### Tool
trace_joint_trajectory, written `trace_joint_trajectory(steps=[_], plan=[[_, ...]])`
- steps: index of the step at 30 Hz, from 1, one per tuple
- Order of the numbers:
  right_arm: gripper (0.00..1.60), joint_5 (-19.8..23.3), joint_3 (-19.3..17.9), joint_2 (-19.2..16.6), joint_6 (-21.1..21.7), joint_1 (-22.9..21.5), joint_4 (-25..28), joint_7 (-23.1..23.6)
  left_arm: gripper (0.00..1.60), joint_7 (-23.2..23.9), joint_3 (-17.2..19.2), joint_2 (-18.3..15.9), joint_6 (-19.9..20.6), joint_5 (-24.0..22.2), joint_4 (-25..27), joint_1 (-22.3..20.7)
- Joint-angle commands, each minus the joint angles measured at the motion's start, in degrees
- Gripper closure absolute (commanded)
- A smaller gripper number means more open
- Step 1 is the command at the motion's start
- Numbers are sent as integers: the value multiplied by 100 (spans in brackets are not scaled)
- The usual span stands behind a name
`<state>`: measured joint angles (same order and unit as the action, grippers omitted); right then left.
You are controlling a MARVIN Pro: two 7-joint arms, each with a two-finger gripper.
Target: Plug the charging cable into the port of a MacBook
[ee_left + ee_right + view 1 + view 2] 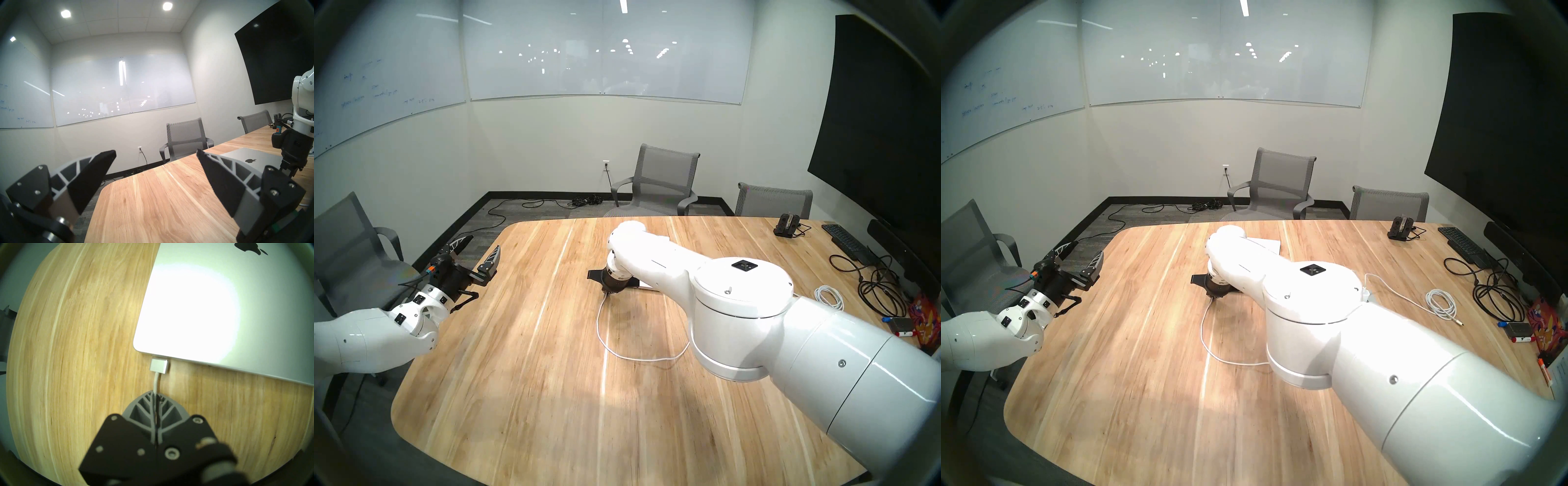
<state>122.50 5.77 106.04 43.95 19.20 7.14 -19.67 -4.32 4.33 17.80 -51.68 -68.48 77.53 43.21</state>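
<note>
Right at the near-left corner of the thin silver MacBook (220,302) with the black apple logo on its lid is where it all comes down to: our right gripper (155,396) has its two grey ribbed fingers pressed together on the thin white charging cable (156,381), pinching the cord a little way behind its small flat silver-white connector (159,365). In the right wrist view the connector sits straight ahead of the fingertips, its front end right up at the laptop's thin side edge, just in from the rounded corner. We honestly can't tell if it's seated in the port or only butted against the edge; the slot itself is hidden behind the plug. The cord's short free stretch runs roughly square to that edge, so we'd guess any push goes straight along it, away from the gripper toward the laptop. From the head camera, the rest of the cable loops back across the light wooden table (517,390) toward us. Our left gripper (477,253) hangs with its fingers spread wide and empty over the table's far-left edge, well apart from the laptop, so the right arm is clearly the nearer one.
</note>
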Motion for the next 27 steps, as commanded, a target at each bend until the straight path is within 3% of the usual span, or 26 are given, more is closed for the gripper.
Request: trace_joint_trajectory(steps=[1, 27], plan=[[160, -19, 14, -28, 42, -47, -25, 5, 0, -6, 76, -6, -40, 5, 12, -88], [160, -92, -21, 88, 57, -130, -18, -65, 0, -6, 76, -7, -39, 5, 12, -88]])
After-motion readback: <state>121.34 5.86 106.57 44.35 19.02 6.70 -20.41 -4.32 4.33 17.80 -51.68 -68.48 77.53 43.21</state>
